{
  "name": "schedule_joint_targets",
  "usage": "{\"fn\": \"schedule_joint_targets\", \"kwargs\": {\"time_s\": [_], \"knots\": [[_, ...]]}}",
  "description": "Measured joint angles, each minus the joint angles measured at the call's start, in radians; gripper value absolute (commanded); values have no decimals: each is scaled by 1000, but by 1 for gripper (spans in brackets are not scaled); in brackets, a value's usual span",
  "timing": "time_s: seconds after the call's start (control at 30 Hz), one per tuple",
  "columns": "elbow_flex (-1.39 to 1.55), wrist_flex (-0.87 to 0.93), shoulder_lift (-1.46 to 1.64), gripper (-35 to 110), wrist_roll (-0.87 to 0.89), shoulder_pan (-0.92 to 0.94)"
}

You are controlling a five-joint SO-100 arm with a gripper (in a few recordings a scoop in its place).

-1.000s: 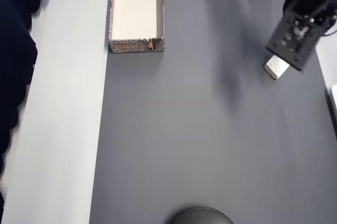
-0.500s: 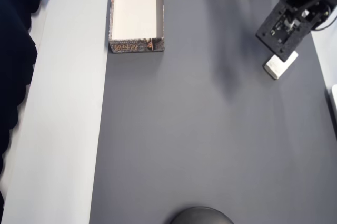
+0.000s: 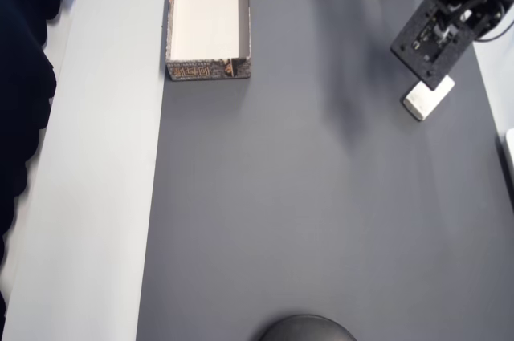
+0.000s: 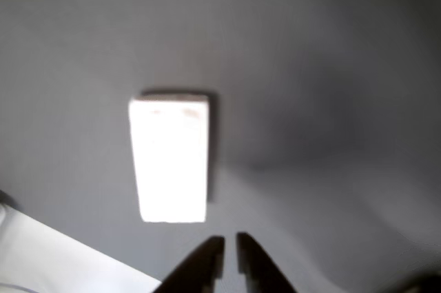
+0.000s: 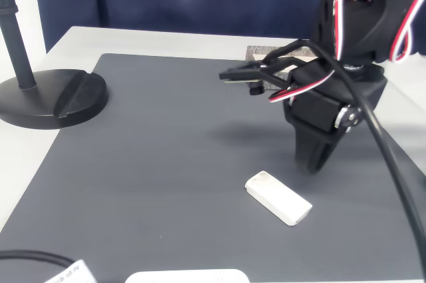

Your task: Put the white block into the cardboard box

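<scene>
The white block (image 3: pixel 427 98) lies flat on the grey mat (image 3: pixel 305 196) near its right edge in the overhead view, well apart from the cardboard box (image 3: pixel 208 68) at far left, while the gripper (image 4: pixel 229 255), fingers nearly closed and empty, hovers just beside the block.

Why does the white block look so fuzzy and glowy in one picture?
In the wrist view the white block sits close, out of focus and overbright, a dark shadow along its right edge; in the fixed view it looks sharp, the pincer above it.
</scene>
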Motion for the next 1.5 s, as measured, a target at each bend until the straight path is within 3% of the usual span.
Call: {"fn": "schedule_joint_targets", "kwargs": {"time_s": [0.2, 0.77, 1.5], "knots": [[0, 3, 0, 27, 6, 6], [0, 3, -2, 36, 54, 49], [0, -58, -63, 35, 66, 49]]}}
